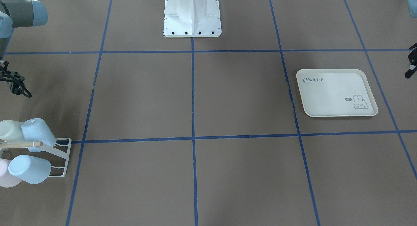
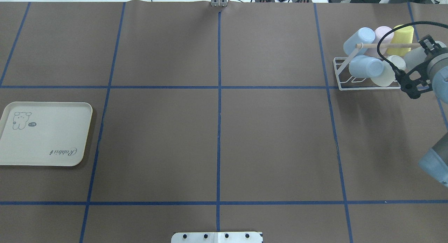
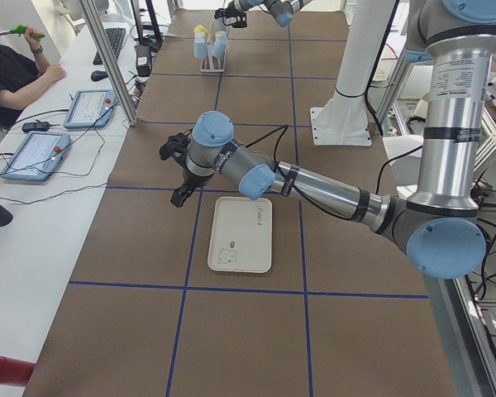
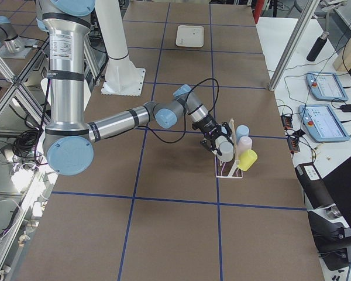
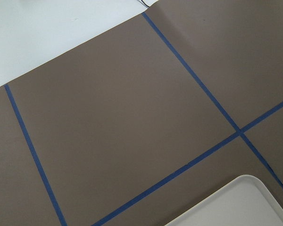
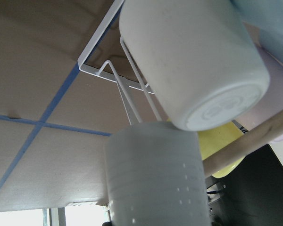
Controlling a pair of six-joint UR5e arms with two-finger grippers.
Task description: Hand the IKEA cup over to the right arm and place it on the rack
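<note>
Brown blue-taped table: frosted IKEA cup at rack prongs by R gripper, held in its jaws (L gripper apart, empty); risk we see: cup half-hooked, slips off or bumps blue cup.

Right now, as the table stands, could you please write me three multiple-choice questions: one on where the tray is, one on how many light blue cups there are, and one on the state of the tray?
1. Where does the tray lie?
A) on the robot's left
B) in the middle
C) on the robot's right

2. How many light blue cups sit on the rack?
A) one
B) two
C) four

3. What is on the tray?
A) a cup
B) nothing
C) a spoon

Answers:
1 A: it sits at the overhead view's left edge.
2 B: the overhead and front views each show two.
3 B: its surface is bare.
</note>
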